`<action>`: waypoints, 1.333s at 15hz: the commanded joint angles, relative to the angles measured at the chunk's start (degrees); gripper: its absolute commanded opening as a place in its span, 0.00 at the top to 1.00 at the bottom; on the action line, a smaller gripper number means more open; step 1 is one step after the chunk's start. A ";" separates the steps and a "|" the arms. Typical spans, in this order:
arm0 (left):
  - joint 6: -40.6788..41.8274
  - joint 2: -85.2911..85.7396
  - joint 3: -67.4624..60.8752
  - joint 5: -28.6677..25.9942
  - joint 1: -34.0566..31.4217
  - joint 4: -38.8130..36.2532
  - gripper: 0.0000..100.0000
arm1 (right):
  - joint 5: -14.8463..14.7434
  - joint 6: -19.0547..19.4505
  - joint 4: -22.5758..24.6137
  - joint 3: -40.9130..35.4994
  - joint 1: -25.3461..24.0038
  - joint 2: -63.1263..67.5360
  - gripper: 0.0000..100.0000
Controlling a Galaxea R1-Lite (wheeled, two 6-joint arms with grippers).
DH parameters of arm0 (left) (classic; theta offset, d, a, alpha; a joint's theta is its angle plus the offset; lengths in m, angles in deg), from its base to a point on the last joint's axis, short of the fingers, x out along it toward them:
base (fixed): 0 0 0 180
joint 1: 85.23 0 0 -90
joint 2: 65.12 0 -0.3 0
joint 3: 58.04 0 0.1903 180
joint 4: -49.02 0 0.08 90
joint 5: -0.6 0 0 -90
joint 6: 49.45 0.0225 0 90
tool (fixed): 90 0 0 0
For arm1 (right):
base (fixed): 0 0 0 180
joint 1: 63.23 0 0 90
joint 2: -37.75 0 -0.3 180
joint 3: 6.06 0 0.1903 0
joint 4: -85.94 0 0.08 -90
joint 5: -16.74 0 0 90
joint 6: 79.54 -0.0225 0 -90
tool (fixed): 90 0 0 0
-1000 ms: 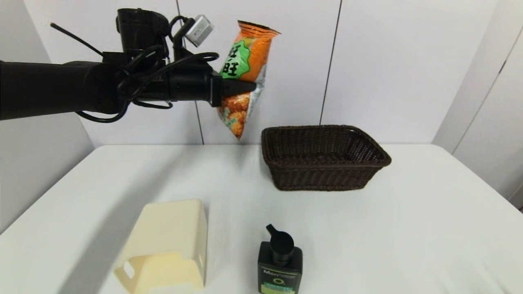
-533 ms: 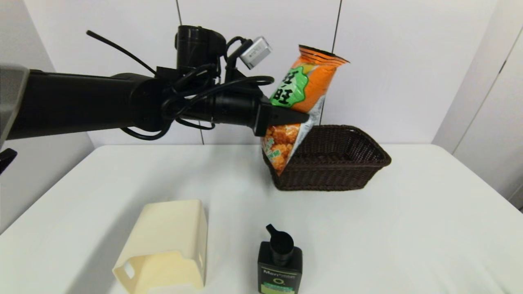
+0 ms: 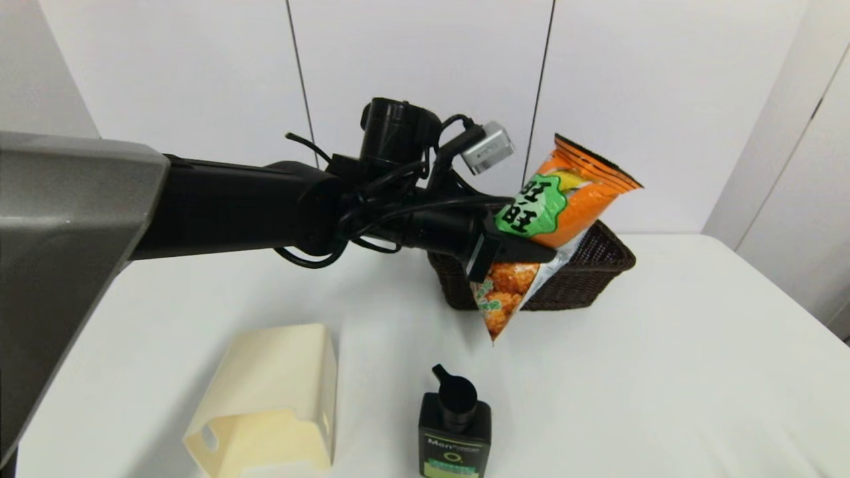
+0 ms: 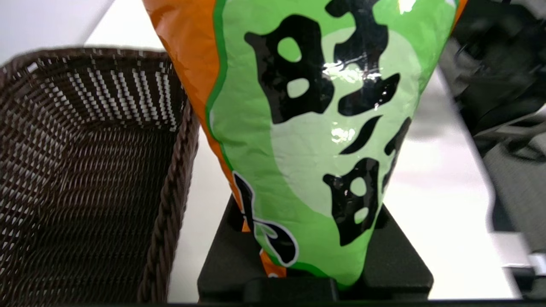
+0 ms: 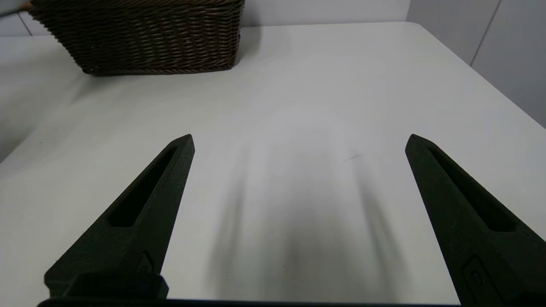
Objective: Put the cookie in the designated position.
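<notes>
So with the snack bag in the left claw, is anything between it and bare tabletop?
Partly. The snack bag hangs in the left claw against the front of the basket; bare table lies open beside it, with the pump bottle nearer.

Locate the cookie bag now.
In the head view, the cookie hangs tilted in the left gripper, in front of the basket, above the table beyond the pump bottle.
</notes>
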 commanded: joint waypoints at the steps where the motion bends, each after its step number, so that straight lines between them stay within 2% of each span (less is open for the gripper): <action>1: 6.43 -5.21 0.36 2.28 0.65 2.96 1.00 | 0.00 0.04 0.02 -0.09 -0.01 -0.01 0.00; 5: 7.66 -7.85 0.54 9.23 1.88 3.40 1.00 | 0.00 -0.05 0.02 -0.09 -0.01 -0.01 0.00; 6: 7.66 -8.11 0.54 10.37 2.23 3.40 0.00 | 0.00 0.04 0.02 -0.09 -0.01 -0.01 0.00; 13: 7.48 -6.97 0.72 10.72 2.32 6.39 0.00 | 0.00 0.04 0.02 -0.09 -0.01 -0.01 0.00; 16: 7.48 -4.33 0.80 11.34 2.32 13.51 0.00 | 0.00 -0.05 0.02 -0.09 -0.01 -0.01 0.00; 20: 7.48 1.03 0.63 16.17 2.32 24.58 0.00 | 0.00 -0.05 0.02 -0.09 -0.01 -0.01 0.00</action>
